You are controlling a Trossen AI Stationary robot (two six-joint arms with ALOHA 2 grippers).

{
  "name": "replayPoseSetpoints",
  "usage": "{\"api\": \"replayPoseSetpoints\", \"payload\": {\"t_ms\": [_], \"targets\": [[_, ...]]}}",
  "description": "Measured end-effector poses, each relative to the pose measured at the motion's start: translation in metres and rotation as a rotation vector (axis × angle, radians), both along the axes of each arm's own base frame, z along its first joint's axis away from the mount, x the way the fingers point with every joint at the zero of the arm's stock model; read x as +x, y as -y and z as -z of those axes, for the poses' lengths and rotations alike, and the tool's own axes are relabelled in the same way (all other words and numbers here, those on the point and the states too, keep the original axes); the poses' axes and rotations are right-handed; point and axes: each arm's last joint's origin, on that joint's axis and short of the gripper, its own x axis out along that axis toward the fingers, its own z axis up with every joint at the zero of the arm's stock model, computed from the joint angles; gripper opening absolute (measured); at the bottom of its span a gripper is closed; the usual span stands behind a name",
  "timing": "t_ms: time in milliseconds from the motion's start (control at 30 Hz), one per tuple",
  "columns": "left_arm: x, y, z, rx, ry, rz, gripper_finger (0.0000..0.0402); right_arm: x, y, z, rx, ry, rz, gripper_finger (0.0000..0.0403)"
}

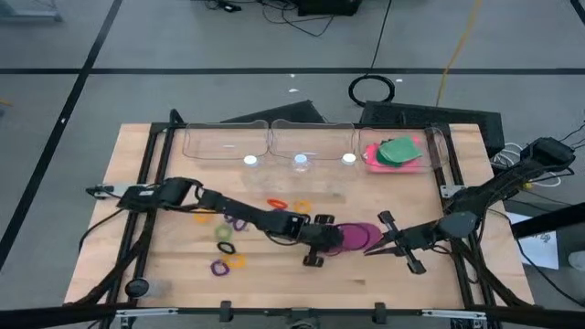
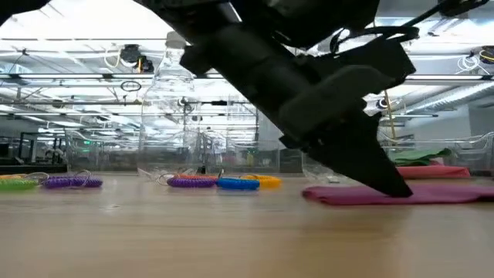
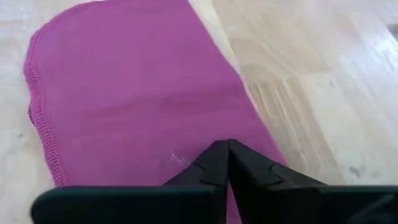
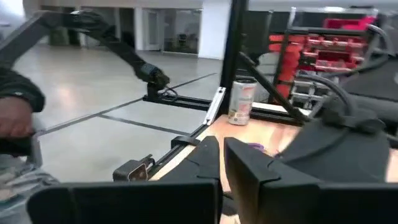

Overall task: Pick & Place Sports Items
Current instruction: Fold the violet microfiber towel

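Note:
A purple flat piece [image 1: 358, 236] [image 3: 137, 87] lies flat on the wooden table, right of centre. My left gripper [image 1: 322, 245] [image 3: 227, 147] reaches in from the left, shut, with its tip on the piece's left part. My right gripper [image 1: 369, 249] [image 4: 222, 148] hovers level just right of the piece, shut and holding nothing. Small elastic rings lie to the left: orange [image 1: 277, 203], purple [image 1: 239, 222], green [image 1: 225, 234] and another purple [image 1: 219, 268]. Pink and green pieces [image 1: 398, 153] rest in the far right clear bin. My left gripper's shut fingertips [image 2: 401, 188] meet the top face of the purple piece [image 3: 186, 155], slanting down from the table's left. The piece lies flat on the table [image 2: 432, 194] under them; nothing is pinched between the fingers.
Three clear bins [image 1: 265, 144] stand in a row along the far edge, the left two showing only light spots. A black ring [image 1: 324, 219] lies on the floor beyond the table's far edge. Bare wood [image 1: 274, 283] runs along the near edge.

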Motion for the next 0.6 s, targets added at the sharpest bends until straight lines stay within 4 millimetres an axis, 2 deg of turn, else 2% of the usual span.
{"api": "replayPoseSetpoints", "payload": {"t_ms": [133, 333, 500, 600], "targets": [[-0.004, 0.004, -0.013, 0.027, 0.023, 0.049, 0.0010, 0.001, 0.001, 0.003, -0.009, -0.025, 0.050, 0.0025], [-0.004, 0.005, -0.034, 0.015, 0.080, 0.055, 0.0003, 0.001, 0.002, 0.004, 0.022, -0.050, 0.051, 0.0091], [-0.007, 0.006, -0.037, 0.017, 0.066, 0.059, 0.0014, 0.001, 0.002, 0.009, 0.108, -0.135, 0.054, 0.0151], [-0.013, 0.007, -0.035, 0.015, -0.008, 0.079, 0.0009, 0.002, 0.005, 0.015, 0.171, -0.221, 0.102, 0.0179]]}}
